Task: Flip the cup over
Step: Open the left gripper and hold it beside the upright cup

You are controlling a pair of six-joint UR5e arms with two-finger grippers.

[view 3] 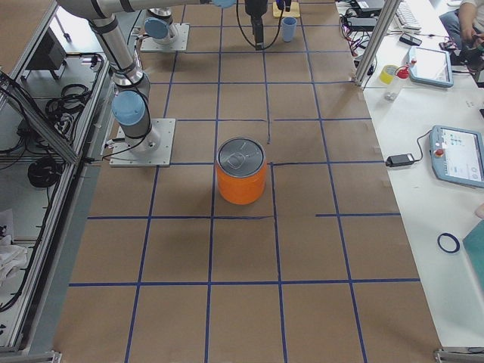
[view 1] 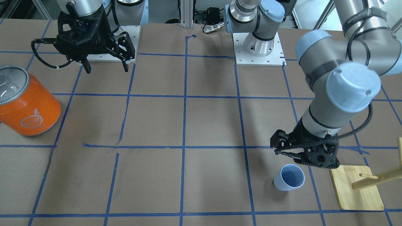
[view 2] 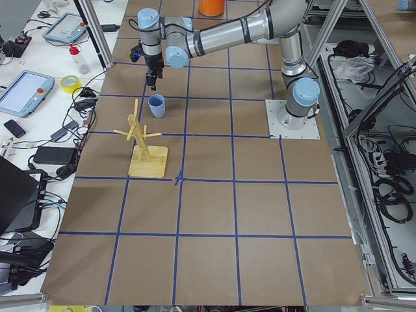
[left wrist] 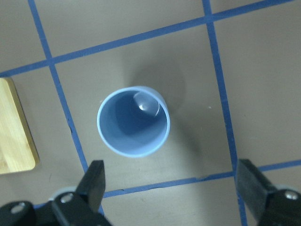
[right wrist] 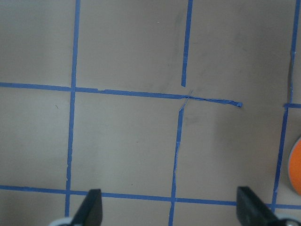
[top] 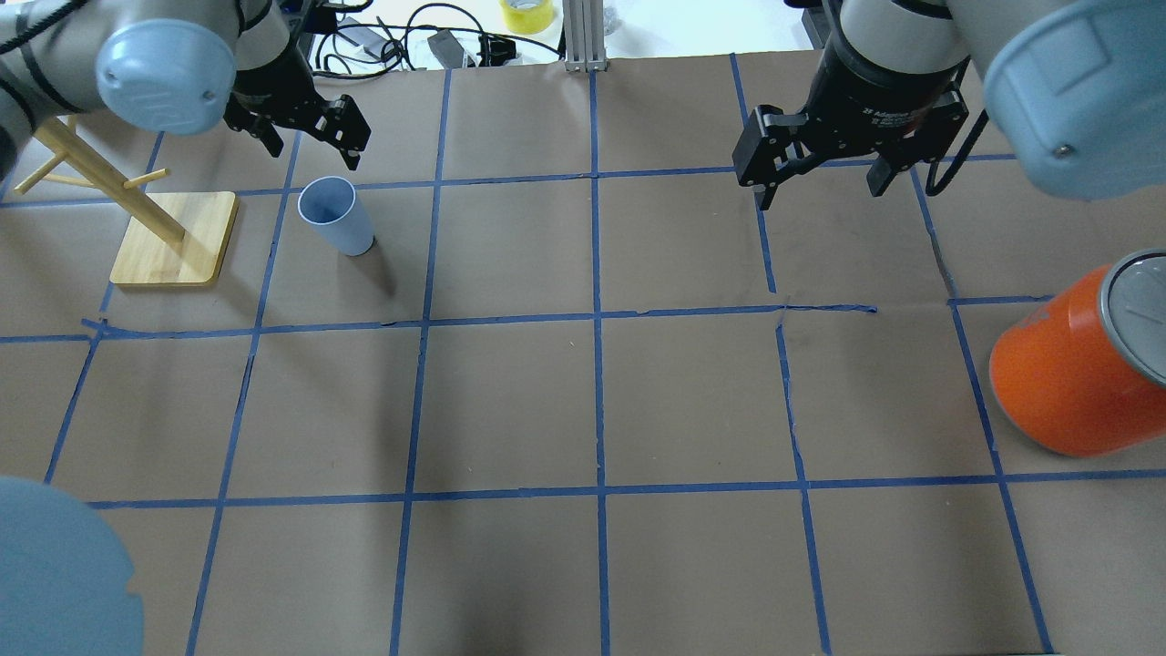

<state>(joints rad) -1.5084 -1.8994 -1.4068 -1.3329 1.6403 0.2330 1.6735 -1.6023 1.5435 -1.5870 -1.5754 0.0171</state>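
The small pale blue cup [top: 335,216] stands upright, mouth up, on the brown paper near the far left of the table. It also shows in the front view [view 1: 289,177] and, from straight above, in the left wrist view [left wrist: 133,121]. My left gripper [top: 312,155] is open and empty, hovering above and just beyond the cup, with its fingers [left wrist: 94,183] apart from the rim. My right gripper [top: 820,193] is open and empty above bare paper, far from the cup.
A large orange can [top: 1075,374] with a silver top stands at the right edge. A wooden peg rack on a board [top: 173,237] stands just left of the cup. Blue tape lines grid the table.
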